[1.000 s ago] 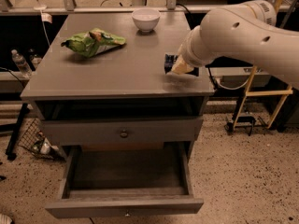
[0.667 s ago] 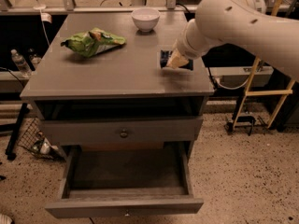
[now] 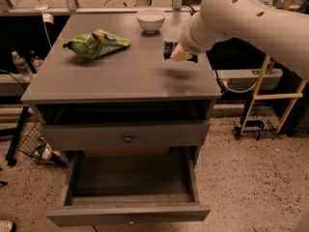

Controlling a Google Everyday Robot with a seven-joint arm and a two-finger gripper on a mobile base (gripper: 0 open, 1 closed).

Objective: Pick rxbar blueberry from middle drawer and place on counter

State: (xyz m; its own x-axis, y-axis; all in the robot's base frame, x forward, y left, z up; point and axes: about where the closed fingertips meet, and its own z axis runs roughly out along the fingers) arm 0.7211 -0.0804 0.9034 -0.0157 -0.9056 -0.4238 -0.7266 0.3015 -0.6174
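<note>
My gripper [image 3: 177,55] hangs above the right rear part of the counter [image 3: 120,76], at the end of the big white arm that reaches in from the right. It is opening on the rxbar blueberry [image 3: 168,49], a small dark blue bar that sticks out to the left of the fingers. The bar is being let go over the counter, and a shadow falls on it. The middle drawer [image 3: 130,180] stands pulled open at the bottom of the cabinet, and its floor is bare.
A white bowl [image 3: 150,19] sits at the counter's back, just left of the gripper. A green snack bag [image 3: 96,42] lies at the back left. A shut drawer front with a round knob [image 3: 128,138] is above the open drawer. A yellow frame [image 3: 270,95] stands to the right.
The arm has carried the bar from the counter's right edge leftward and toward the back, closer to the bowl. The drawer, bowl and bag have not moved.
</note>
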